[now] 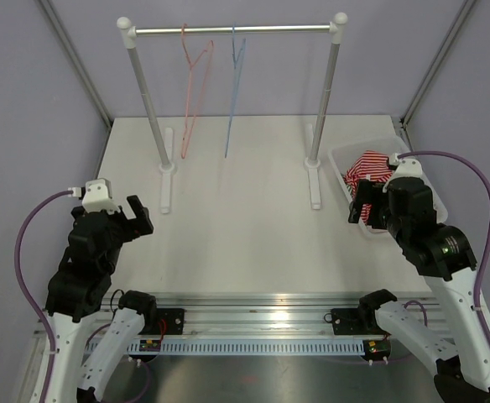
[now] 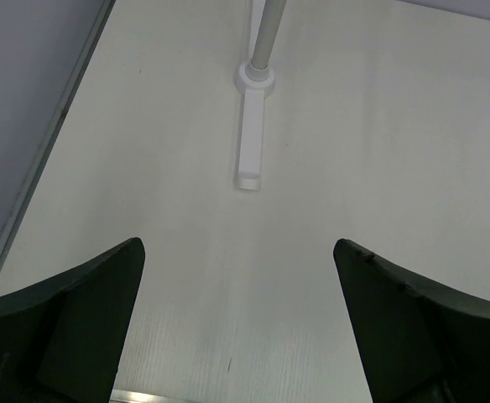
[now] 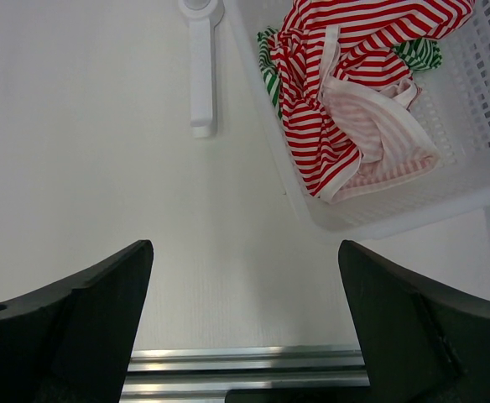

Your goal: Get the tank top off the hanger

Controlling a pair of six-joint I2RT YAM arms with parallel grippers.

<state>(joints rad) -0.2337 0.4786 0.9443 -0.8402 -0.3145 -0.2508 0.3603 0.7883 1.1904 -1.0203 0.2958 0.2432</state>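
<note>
**Red-striped top in the basket, both hangers bare**

Red and white stripes mark the tank top (image 3: 346, 101), which lies crumpled in the white basket (image 3: 480, 109) at the right edge of the table (image 1: 245, 227), one paler pink-striped panel folded uppermost. Whether that panel is the top's own inside or a second garment is hard to tell from the right wrist view. A scrap of green-striped cloth (image 3: 419, 53) shows underneath it, so the basket seems to serve as the drop point for clothes that have come off the rack.

Further back, the pink hanger (image 1: 185, 138) and the blue hanger (image 1: 227, 138) hang from the rail (image 1: 262, 29) with nothing on them. Both dangle at an angle to the overhead camera, as thin wire shapes do when they carry no load. Judged from this, the top is already off and the task looks finished.

The right gripper (image 3: 245, 285) hovers above the table just beside the basket's near corner, its fingers spread wide and holding nothing. That position fits a hand that has let a garment fall. The left gripper (image 2: 238, 277) is likewise spread and empty, held over bare table on the far left, facing the rack's left foot (image 2: 249, 143) and well apart from the clothes.
</note>
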